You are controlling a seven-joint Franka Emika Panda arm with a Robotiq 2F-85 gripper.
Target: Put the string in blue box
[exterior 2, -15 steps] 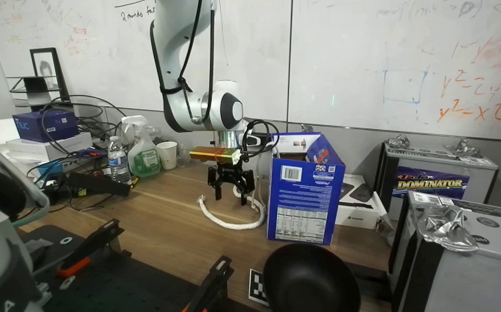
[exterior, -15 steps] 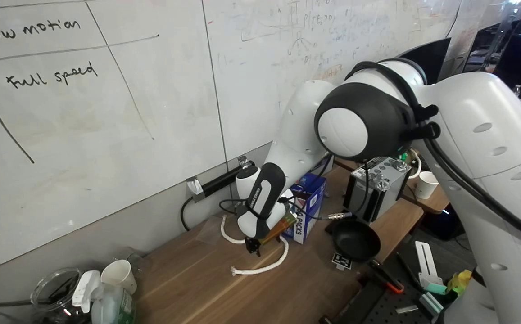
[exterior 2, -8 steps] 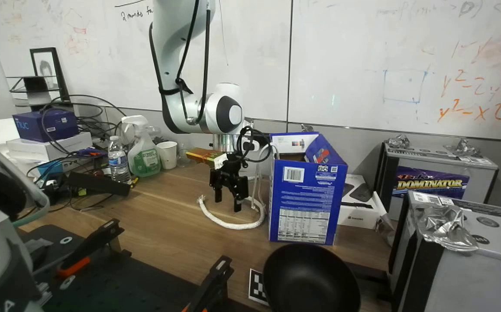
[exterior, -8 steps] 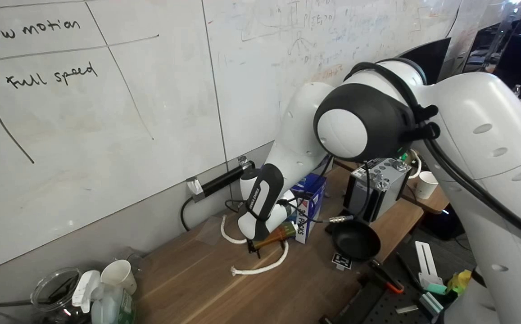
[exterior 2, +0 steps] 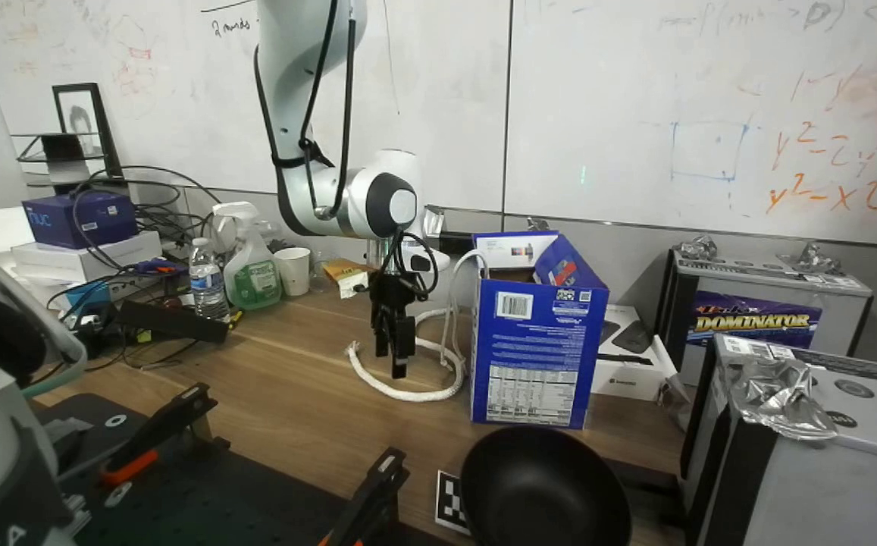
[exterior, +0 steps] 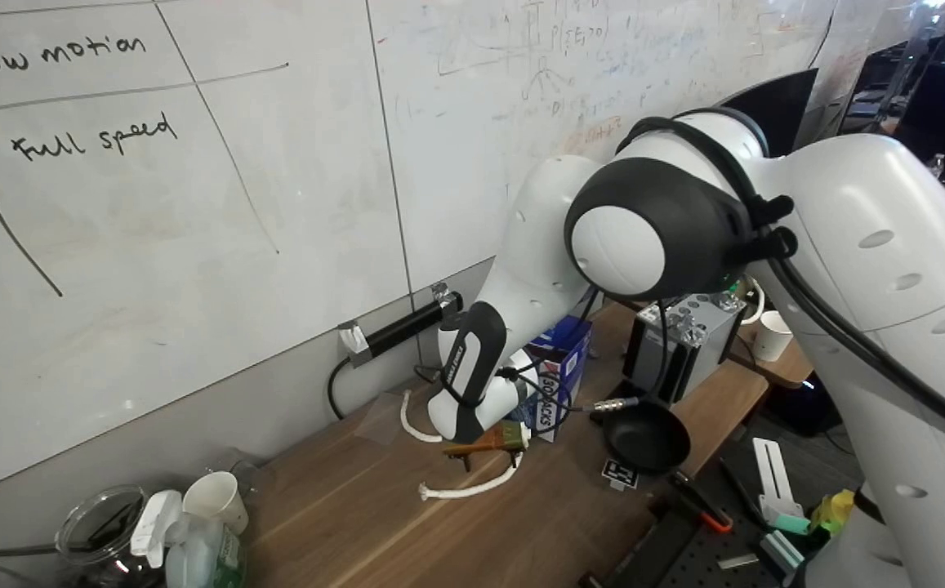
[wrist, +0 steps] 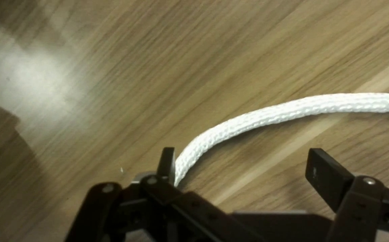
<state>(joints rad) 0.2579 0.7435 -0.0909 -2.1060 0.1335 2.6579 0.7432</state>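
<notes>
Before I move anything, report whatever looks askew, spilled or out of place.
Nothing looks spilled. Crumpled foil on a grey equipment box looks odd: a ragged scrap on flat casing. A black cooking pan seems out of place beside such equipment. The string curves loosely; one tip looks flared, perhaps frayed.

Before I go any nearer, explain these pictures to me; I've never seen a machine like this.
The machine is a robot arm ending in a two-fingered gripper. Two cameras standing apart from it take the wide views; the close-up comes from one on its wrist, looking down at the wooden table. There, white string lies curled beside an upright blue box, with a black pan nearby. Part of the string seems to climb to the box's rim. The gripper is open above the string, holding nothing.
</notes>
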